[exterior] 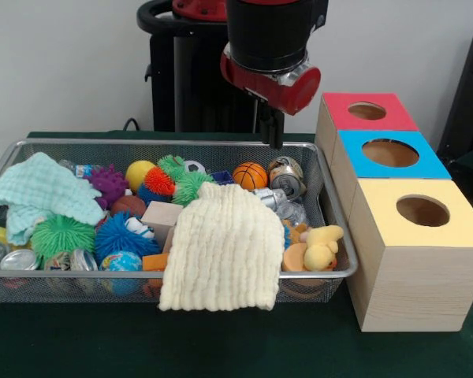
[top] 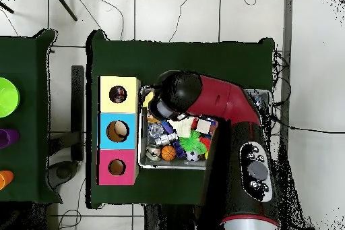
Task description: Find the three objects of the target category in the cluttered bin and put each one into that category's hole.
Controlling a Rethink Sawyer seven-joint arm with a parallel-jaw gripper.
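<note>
On dark green table (exterior: 79, 346) | wire bin (exterior: 311, 150), three boxes (exterior: 410, 236) | white wall (exterior: 63, 63)

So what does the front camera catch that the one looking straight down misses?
Only the front view shows the whole pale yellow cloth draped over the bin's near rim, the mint cloth, the yellow duck toy and the dark pincer hanging above the bin. Only the overhead view shows the arm's red body covering most of the bin. Both show the wire bin, the mini basketball and the three boxes with holes.
</note>
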